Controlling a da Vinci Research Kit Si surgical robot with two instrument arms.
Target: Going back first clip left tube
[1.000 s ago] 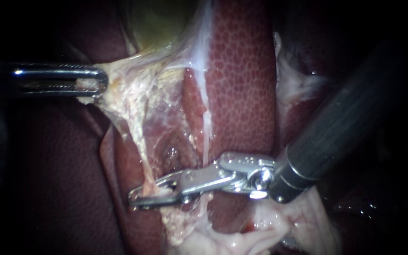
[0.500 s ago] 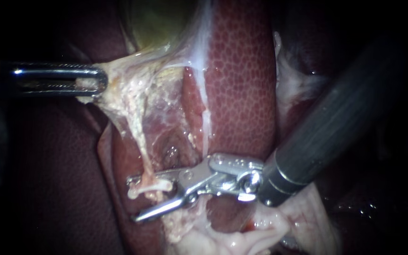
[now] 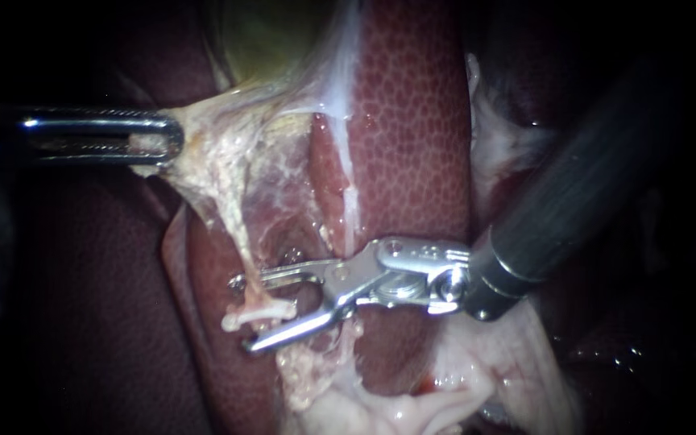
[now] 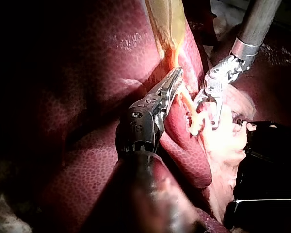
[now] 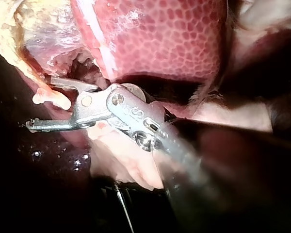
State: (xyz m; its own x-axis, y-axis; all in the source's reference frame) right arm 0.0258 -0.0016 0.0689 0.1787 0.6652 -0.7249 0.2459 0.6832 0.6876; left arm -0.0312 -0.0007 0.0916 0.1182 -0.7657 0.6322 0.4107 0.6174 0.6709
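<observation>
Endoscope: at far left, the silver slotted left instrument [image 3: 155,138] has its jaws clamped on stringy cream tissue [image 3: 203,153]. The thin pale left tube [image 3: 239,242] runs down toward the near side, to the silver hinged right instrument [image 3: 245,316]. Its jaws gape wide astride the white clip closed across the tube.
Left wrist: the left instrument [image 4: 173,80] pinches that tissue.
Right wrist: the right instrument [image 5: 40,103] has its jaws wide apart around the clip.

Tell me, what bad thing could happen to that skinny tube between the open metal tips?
1. The right instrument's end effector stands open with the thin tube between its tips; backing out crooked might snag it.
2. The left instrument is shut on pale tissue stretched tight, so a hard tug could tear it.
3. The lower tip lies close to the liver and might scratch it.
</observation>
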